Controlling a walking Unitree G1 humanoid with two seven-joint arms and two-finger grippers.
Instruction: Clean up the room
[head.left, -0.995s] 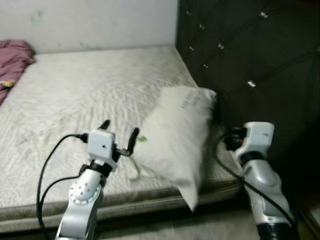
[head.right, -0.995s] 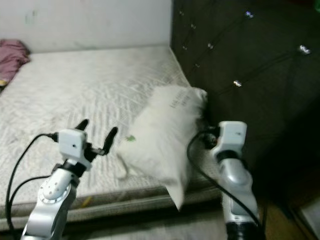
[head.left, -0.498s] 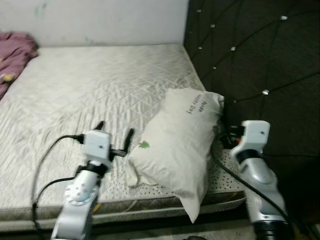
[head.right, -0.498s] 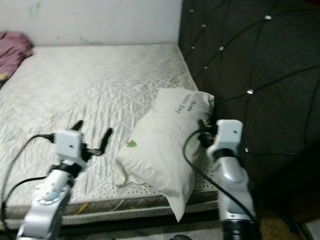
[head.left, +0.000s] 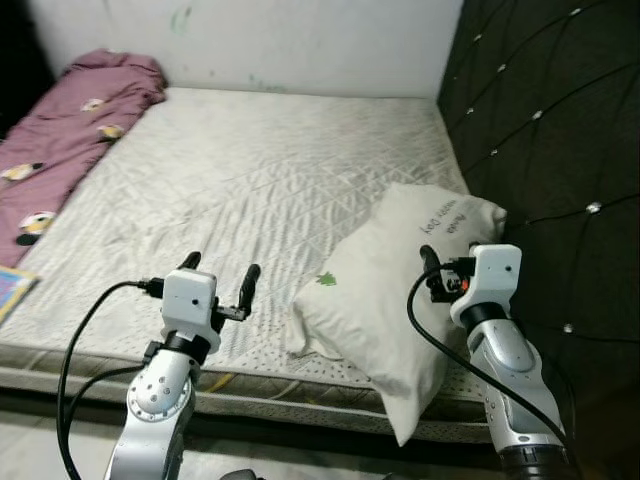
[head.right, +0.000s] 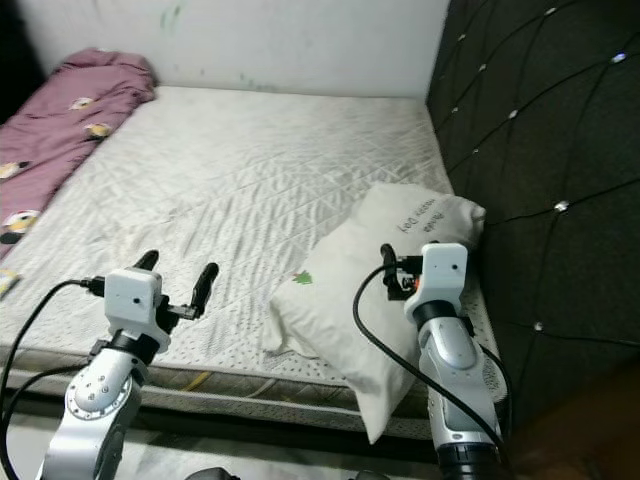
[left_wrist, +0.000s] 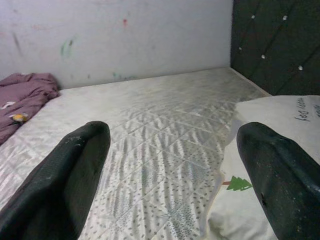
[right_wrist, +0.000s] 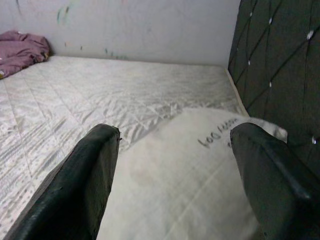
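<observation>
A white pillow (head.left: 385, 290) with a small green tree print lies at the mattress's (head.left: 250, 170) near right corner, by the dark tufted headboard (head.left: 560, 120). Its lower corner hangs over the bed's edge. My right gripper (head.left: 445, 262) hovers open just over the pillow's right side; the right wrist view has the pillow (right_wrist: 190, 175) spread below the wide-apart fingers (right_wrist: 95, 170). To the left of the pillow, my left gripper (head.left: 221, 266) is open above the mattress and holds nothing; the pillow's edge (left_wrist: 265, 210) lies behind one finger.
A crumpled pink blanket (head.left: 70, 120) with small prints lies along the bed's far left side. A colourful flat item (head.left: 10, 290) pokes in at the left edge. The light wall (head.left: 300, 40) runs behind the bed.
The camera has swung left and pulled back, bringing more of the pink blanket into view. My right gripper, earlier beside the pillow's right edge, now stands over it. Both grippers stay open.
</observation>
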